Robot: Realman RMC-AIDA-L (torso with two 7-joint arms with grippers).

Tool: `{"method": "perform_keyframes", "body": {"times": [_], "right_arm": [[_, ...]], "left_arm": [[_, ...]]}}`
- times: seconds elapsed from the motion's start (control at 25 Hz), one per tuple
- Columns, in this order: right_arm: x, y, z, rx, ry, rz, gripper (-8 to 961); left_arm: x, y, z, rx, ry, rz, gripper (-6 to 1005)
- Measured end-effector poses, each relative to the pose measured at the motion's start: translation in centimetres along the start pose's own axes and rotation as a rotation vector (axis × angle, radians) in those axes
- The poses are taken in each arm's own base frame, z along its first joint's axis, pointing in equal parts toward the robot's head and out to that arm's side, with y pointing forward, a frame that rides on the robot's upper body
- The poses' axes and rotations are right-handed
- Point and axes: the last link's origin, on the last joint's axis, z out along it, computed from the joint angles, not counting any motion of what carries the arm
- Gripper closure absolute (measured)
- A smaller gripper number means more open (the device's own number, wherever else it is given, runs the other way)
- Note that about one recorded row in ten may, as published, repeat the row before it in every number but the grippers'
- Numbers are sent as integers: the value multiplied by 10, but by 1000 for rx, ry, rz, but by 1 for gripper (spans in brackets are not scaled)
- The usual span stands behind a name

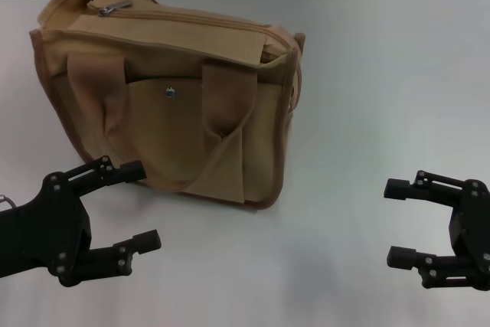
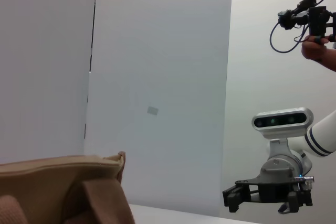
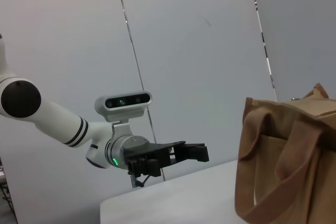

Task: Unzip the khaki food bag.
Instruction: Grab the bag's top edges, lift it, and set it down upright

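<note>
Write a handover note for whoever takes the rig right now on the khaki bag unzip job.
Left tool: open, empty, low at the robot's left, just in front of the bag's near corner, not touching.
Right tool: open, empty, out to the right, well apart from the bag.
Khaki food bag: upright on the white table, handles drooped over the front pocket.
Zipper pull: at the far-left end of the top.
Done: no grasp yet.
Left: brace the bag, grip the pull and run the zipper open.

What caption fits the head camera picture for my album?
Boxy tan canvas bag with silver zipper pull stands on white table; open left gripper and right gripper wait nearby.
</note>
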Motion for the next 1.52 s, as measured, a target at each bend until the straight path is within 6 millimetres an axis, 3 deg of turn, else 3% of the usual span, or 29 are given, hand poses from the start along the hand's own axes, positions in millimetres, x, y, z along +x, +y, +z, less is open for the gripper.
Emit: {"method": "perform_keyframes", "body": {"times": [0.52, 0.64, 0.8, 0.92, 1.04, 1.2, 1.52], "right_arm": [[0, 0, 1, 0, -5, -4, 114], [0, 0, 1, -1, -6, -4, 114], [0, 0, 1, 0, -6, -4, 114], [1, 1, 2, -2, -7, -1, 115], [1, 0, 4, -11, -10, 1, 115], [0, -1, 6, -17, -9, -1, 115], [1, 1, 4, -11, -9, 4, 115]], "left_arm": [[1, -2, 0, 16, 6, 21, 163], [2, -6, -12, 105, 25, 65, 165], [-4, -20, -58, 515, 37, 165, 166], [-8, -26, -63, 576, 8, 176, 167], [-12, -36, -57, 585, -34, 184, 169], [-15, -56, -28, 538, -75, 186, 170], [-13, -72, 8, 475, -74, 182, 219]]}}
